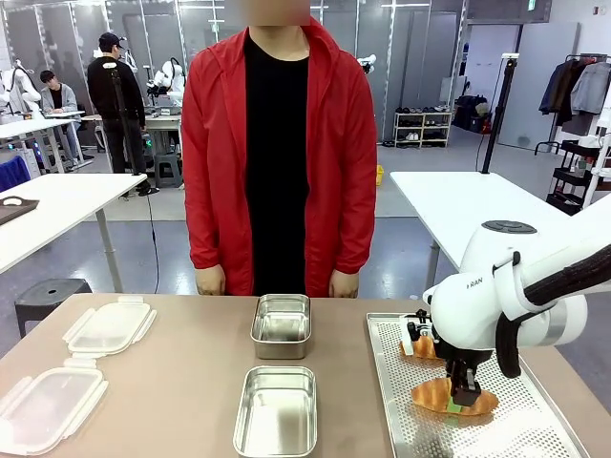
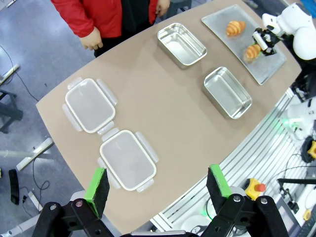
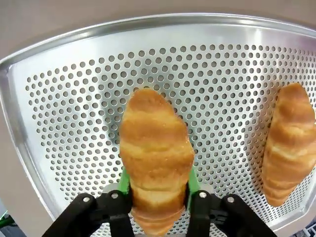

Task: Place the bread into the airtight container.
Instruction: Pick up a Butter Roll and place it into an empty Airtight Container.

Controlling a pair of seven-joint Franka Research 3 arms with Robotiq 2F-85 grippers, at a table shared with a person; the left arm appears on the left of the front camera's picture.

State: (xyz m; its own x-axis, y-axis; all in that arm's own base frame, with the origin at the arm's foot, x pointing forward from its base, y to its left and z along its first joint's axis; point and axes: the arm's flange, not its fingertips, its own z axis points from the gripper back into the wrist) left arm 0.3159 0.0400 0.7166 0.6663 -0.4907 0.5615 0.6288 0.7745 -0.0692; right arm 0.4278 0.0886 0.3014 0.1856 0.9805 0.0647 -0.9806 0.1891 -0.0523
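The right jaws are closed onto a croissant (image 3: 155, 148). Their green pads (image 3: 124, 179) press its two flanks around the middle, and the pastry runs on past the fingertips. Beneath it is the perforated tray (image 3: 74, 98); I cannot tell whether the croissant rests on the tray or is just clear of it. A second croissant (image 3: 289, 143) lies on the same tray, off to one side of these jaws and apart from them. In the front view, the nearer steel container (image 1: 277, 412) stands empty on the bench (image 1: 181, 382), well to the left of the right jaws. The farther steel container (image 1: 282, 324), also empty, sits just beyond it.

The left jaws are spread wide, high above the bench, holding nothing. Just ahead of their tips lies the nearer lid (image 2: 127, 159), clear plastic and flat on the bench, with the farther lid (image 2: 90, 104) touching it beyond. Past both, at the far edge of the bench, a person in a red jacket stands with one hand (image 2: 92, 38) hanging at the side.
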